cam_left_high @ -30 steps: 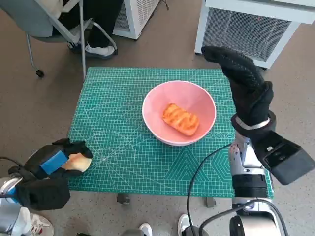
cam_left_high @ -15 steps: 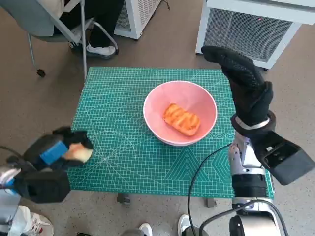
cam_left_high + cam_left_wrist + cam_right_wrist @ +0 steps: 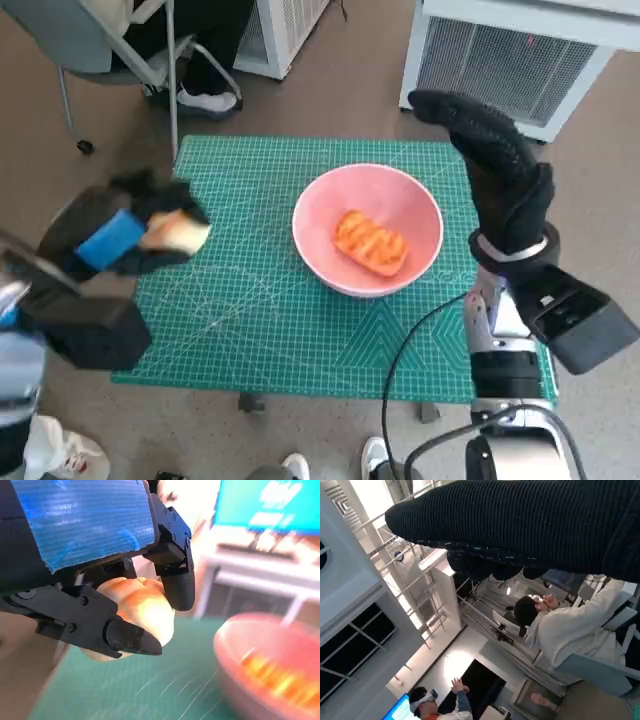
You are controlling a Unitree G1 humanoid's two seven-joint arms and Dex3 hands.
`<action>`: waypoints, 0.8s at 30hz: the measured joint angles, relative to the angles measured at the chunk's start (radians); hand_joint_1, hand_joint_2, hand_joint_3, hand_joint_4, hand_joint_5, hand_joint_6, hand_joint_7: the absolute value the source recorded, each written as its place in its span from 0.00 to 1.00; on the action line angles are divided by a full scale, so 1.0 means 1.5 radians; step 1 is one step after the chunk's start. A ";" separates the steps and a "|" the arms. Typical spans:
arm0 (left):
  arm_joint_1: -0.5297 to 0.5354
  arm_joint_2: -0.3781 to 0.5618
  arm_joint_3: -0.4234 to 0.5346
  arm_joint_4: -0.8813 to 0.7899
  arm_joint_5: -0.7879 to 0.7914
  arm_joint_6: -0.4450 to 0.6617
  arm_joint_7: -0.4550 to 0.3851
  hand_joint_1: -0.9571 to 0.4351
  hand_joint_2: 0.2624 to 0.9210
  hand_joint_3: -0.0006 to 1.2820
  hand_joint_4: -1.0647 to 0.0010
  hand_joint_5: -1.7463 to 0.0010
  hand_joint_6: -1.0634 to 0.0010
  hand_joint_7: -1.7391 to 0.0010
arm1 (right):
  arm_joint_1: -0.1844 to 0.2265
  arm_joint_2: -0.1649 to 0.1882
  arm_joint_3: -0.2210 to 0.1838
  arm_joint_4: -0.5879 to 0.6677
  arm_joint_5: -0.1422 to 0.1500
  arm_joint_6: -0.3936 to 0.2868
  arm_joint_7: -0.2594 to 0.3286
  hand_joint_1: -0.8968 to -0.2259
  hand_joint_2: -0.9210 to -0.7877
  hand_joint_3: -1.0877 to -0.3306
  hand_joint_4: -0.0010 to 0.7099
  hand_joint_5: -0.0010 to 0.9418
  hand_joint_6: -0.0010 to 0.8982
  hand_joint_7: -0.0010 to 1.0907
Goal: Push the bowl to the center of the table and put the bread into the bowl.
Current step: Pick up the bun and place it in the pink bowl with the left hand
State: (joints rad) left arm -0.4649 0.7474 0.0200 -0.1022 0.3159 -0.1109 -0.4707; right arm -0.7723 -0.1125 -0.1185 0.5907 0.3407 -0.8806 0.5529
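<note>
Left hand [image 3: 120, 235]: grips a bread roll [image 3: 178, 235] above the desk's [image 3: 250, 320] left edge.
Right hand [image 3: 495, 170]: raised, fingers extended, holding nothing.
Bowl [image 3: 368, 205]: mid-desk, holds a bread piece [image 3: 370, 243].

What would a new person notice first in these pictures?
Probably the pink bowl near the middle of the green mat, with a glazed bread already inside. Next, the left hand over the mat's left edge, gripping a pale bun. The gloved right hand stands raised to the right of the bowl, holding nothing.
</note>
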 measured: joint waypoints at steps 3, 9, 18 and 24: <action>-0.050 -0.031 -0.031 0.002 0.005 0.005 0.001 0.69 1.00 0.14 0.52 0.28 0.48 0.23 | -0.001 0.000 0.000 0.003 0.000 -0.001 0.000 0.49 0.00 0.44 0.13 0.33 0.00 0.57; -0.157 -0.100 -0.101 0.051 0.028 -0.020 0.008 0.69 1.00 0.13 0.49 0.27 0.49 0.25 | -0.005 0.001 0.000 0.005 0.000 -0.003 0.000 0.49 0.00 0.44 0.13 0.32 0.00 0.57; -0.289 -0.194 -0.185 0.226 0.051 -0.082 0.015 0.69 1.00 0.13 0.52 0.25 0.46 0.27 | -0.005 0.001 0.000 0.005 0.000 -0.006 0.000 0.50 0.00 0.44 0.14 0.31 0.00 0.57; -0.334 -0.239 -0.227 0.341 0.092 -0.104 0.039 0.69 1.00 0.11 0.44 0.26 0.48 0.30 | -0.003 0.000 0.000 0.000 0.001 -0.005 0.000 0.49 0.00 0.43 0.14 0.30 0.00 0.57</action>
State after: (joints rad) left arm -0.9655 0.3893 -0.3212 0.4088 0.4545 -0.2663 -0.4114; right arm -0.7773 -0.1124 -0.1187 0.5905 0.3424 -0.8874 0.5534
